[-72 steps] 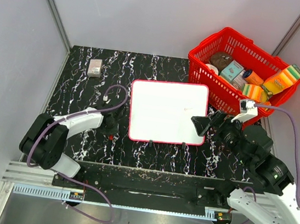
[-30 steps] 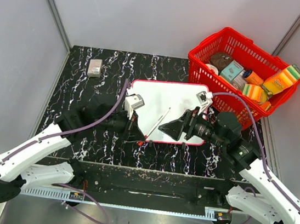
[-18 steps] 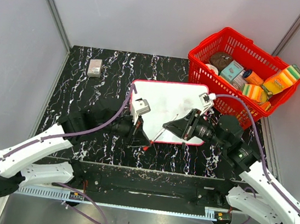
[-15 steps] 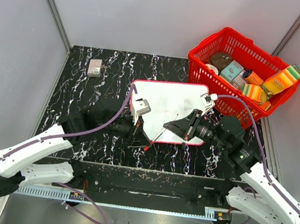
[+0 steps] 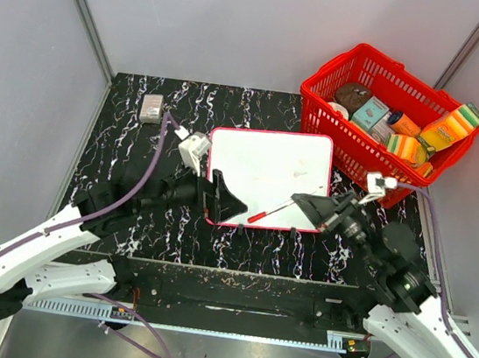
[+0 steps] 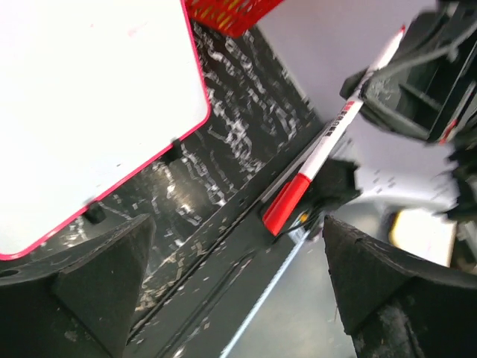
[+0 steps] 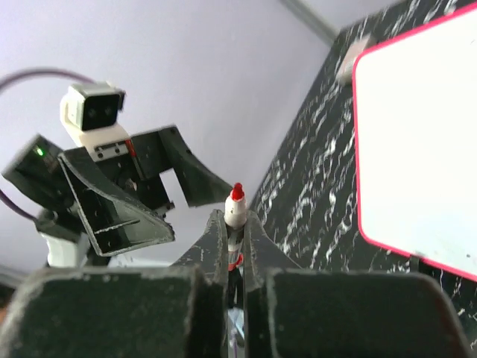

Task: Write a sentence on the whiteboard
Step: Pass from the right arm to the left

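Overhead, grey walls (image 5: 243, 20) box a black marbled table (image 5: 257, 111); left hand (image 5: 223, 202) gapes empty, right hand (image 5: 311, 204) pinches a marker (image 5: 272, 211)

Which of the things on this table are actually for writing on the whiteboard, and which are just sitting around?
For the job:
- the whiteboard
- the red marker, clamped in the right gripper

Lying about:
- the red basket and the packets in it
- the small grey block near the table's far left corner
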`<state>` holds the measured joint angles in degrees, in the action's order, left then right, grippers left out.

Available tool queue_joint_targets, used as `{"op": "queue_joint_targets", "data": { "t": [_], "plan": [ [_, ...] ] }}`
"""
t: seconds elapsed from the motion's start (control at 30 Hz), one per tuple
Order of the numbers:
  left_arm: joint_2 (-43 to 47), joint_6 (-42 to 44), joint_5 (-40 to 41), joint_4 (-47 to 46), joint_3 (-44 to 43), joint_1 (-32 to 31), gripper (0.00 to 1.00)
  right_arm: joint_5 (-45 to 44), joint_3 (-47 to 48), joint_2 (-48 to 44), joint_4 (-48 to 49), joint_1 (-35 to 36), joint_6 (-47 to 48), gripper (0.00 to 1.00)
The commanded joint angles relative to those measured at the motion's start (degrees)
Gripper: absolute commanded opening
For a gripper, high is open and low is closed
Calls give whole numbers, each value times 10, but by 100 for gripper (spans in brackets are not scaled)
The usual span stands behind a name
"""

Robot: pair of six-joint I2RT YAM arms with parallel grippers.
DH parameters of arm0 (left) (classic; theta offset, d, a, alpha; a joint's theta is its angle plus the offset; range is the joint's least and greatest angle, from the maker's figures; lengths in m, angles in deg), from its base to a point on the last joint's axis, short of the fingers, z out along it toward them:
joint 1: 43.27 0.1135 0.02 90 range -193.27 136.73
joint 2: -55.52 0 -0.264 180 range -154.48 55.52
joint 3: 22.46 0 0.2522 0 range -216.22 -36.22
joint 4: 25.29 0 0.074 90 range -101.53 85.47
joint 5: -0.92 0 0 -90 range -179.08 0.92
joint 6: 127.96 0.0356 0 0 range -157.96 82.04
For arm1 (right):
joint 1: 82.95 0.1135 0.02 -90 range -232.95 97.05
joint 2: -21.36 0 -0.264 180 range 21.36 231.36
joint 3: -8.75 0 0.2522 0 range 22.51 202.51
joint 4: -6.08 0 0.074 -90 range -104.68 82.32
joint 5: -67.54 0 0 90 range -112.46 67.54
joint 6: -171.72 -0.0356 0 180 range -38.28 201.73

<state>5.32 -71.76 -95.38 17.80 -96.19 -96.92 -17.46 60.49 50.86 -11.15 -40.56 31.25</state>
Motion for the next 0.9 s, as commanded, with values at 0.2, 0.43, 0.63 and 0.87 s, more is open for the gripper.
{"op": "queue_joint_targets", "data": {
  "t": [0.2, 0.43, 0.63, 0.87],
  "plan": [
    [-45, -168, -46, -328, 74, -2, 99, -218, -76, -154, 53, 1, -98, 0],
    [-140, -124, -65, -488, 50, -48, 99, -275, -127, -214, 51, 2, -268, 0],
    [-236, -48, -71, -440, -52, -81, 98, -278, -128, -234, 16, 2, -331, 0],
    [-276, -31, -78, -470, -78, -86, 76, -276, -137, -249, 3, 2, -367, 0]
  ]
}}
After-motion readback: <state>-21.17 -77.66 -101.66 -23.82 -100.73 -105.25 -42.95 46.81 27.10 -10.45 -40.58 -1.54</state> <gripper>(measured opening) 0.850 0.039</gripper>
